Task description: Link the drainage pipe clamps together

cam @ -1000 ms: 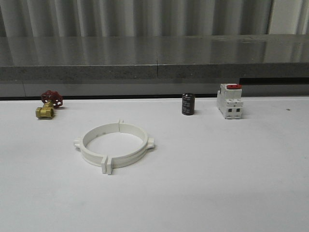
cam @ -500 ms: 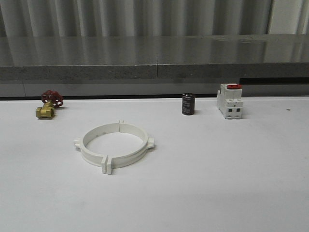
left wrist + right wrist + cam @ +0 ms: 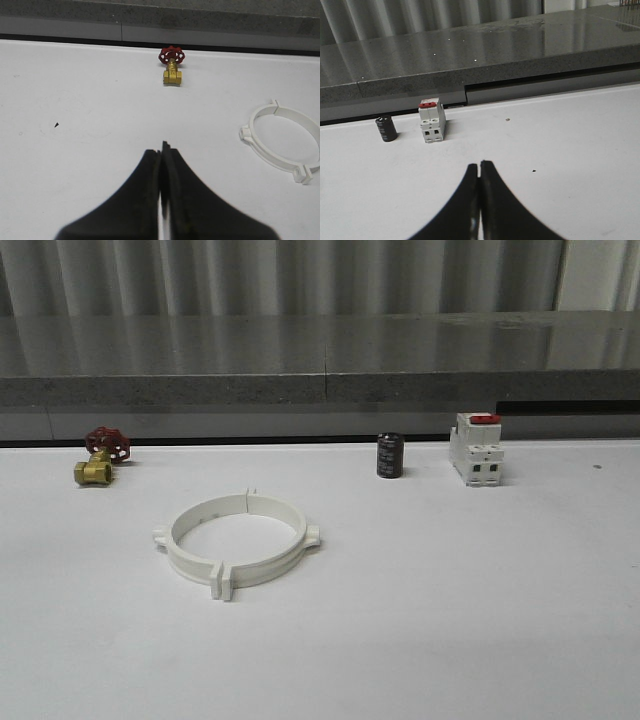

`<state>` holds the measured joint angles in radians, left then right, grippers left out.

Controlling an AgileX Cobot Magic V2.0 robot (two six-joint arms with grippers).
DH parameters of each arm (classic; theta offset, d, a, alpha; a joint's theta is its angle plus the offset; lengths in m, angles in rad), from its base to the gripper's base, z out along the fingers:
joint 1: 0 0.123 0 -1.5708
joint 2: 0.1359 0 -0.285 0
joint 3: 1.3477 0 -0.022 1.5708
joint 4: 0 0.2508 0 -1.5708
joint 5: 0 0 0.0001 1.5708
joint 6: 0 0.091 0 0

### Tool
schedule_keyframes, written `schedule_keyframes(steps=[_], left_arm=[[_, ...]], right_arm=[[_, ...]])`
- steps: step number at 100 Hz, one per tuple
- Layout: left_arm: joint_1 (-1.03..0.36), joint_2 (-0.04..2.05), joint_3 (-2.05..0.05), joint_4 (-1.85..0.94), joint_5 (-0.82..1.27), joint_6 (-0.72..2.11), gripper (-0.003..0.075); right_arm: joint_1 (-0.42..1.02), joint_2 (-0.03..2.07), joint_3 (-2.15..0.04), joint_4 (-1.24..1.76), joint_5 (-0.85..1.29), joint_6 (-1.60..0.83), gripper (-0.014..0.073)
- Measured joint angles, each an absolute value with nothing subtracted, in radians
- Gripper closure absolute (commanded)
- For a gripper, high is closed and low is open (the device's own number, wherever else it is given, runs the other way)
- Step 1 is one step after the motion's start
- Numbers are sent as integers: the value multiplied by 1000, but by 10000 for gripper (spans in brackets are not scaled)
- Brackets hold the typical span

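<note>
Valve (image 3: 100,456): brass body, red handwheel, far left at the back of the white table (image 3: 450,590).
Pipe clamps (image 3: 237,540): two white half-rings lying flat left of centre, end tabs meeting, forming one closed ring.
Capacitor (image 3: 390,455): small black cylinder, upright, right of centre at the back.
Switch block (image 3: 476,449): white, red top, just right of the capacitor.
Left gripper (image 3: 161,150): fingers pressed together, holding nothing, above bare table.
Right gripper (image 3: 479,167): fingers together, holding nothing.
</note>
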<state>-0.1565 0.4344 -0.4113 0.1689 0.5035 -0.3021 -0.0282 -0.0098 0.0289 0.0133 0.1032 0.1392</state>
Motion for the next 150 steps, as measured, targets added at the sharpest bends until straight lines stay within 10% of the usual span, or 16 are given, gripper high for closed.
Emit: schedule_keyframes(steps=[150], left_arm=[[-90, -3, -3, 63, 41, -182, 741]], right_arm=[[-28, -11, 29, 13, 103, 139, 661]])
